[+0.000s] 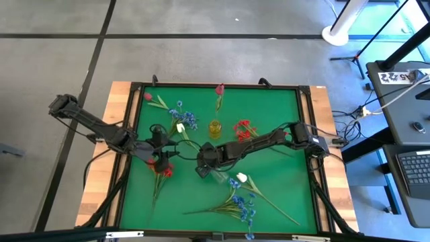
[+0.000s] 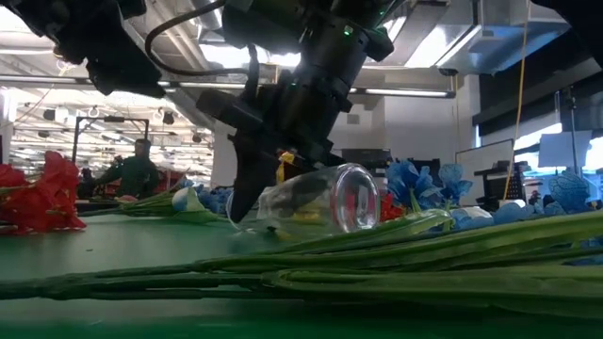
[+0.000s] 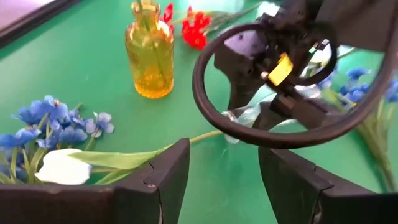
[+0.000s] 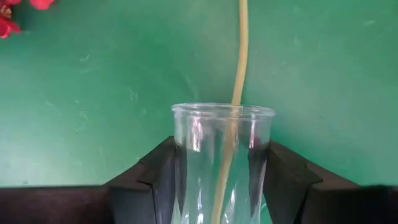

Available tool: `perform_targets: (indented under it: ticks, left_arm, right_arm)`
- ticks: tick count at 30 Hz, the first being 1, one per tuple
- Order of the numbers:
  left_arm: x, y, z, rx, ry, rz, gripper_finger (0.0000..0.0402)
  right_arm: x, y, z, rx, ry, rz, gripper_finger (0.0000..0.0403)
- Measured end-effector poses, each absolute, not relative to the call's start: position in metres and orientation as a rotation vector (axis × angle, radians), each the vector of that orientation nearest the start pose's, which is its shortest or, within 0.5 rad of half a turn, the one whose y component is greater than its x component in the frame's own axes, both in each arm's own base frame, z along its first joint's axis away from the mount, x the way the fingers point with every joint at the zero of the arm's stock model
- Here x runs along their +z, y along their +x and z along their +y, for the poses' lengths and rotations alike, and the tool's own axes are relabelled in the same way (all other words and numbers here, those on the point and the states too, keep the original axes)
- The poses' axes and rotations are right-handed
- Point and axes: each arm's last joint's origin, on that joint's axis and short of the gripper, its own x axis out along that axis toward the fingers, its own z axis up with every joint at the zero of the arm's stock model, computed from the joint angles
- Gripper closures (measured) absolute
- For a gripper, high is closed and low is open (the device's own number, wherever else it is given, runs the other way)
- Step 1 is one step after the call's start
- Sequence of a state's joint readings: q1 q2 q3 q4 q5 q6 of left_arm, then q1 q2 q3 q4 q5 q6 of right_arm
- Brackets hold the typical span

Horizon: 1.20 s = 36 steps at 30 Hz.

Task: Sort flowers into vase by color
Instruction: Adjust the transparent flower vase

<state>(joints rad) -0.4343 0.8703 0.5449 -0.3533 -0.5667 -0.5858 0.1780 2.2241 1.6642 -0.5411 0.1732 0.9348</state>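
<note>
The clear glass vase [image 4: 222, 163] is smooth, waisted and see-through, lying on its side near the middle of the tabletop, its round mouth open and nothing inside it; a pale stem [image 4: 240, 50] shows through and beyond the glass. The right gripper [image 4: 222, 171] has a dark finger pressed against each flank of the vase, so it is clamped on the glass. An amber glass bottle [image 3: 149, 53], ribbed and narrow-necked, stands upright toward the far edge, holding a flower stem (its neck is partly cut off in the left wrist view).

The tabletop [image 1: 275, 107] is a flat green mat in a dark frame, set on a pale wooden base; beyond it lies grey floor, and the low view looks into a large lit hall.

The flowers are scattered: red clusters [image 1: 243, 128] beside the amber bottle, another red cluster [image 1: 163, 168] near the left edge, blue clusters [image 1: 186, 119] with a white bud [image 3: 61, 167] toward the far left corner, more blue clusters [image 1: 243, 205] by the near edge, and a pink bud [image 1: 220, 89] at the far edge.

The left gripper [image 3: 222, 177] hovers over the white bud's stem with its blocky fingers apart, holding nothing.
</note>
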Motion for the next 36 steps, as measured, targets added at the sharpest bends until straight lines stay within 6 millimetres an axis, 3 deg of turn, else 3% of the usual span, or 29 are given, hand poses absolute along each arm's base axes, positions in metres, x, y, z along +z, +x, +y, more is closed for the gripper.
perform_targets:
  ticks: [8, 17, 29, 36]
  left_arm:
    - [0.251, 0.142, -0.051, 0.231, -0.293, 0.393, 0.0216]
    - [0.268, 0.12, -0.043, 0.181, -0.339, 0.27, 0.0216]
    - [0.272, 0.117, -0.042, 0.174, -0.341, 0.241, 0.0216]
    - [0.276, 0.117, -0.042, 0.165, -0.329, 0.2, 0.0216]
  right_arm:
    - [0.162, 0.458, 0.083, -0.545, 0.56, 0.854, 0.0224]
    - [0.17, 0.461, 0.104, -0.538, 0.481, 0.722, 0.0224]
    - [0.192, 0.452, 0.133, -0.603, 0.359, 0.55, 0.0224]
    - [0.212, 0.438, 0.152, -0.741, 0.221, 0.381, 0.0224]
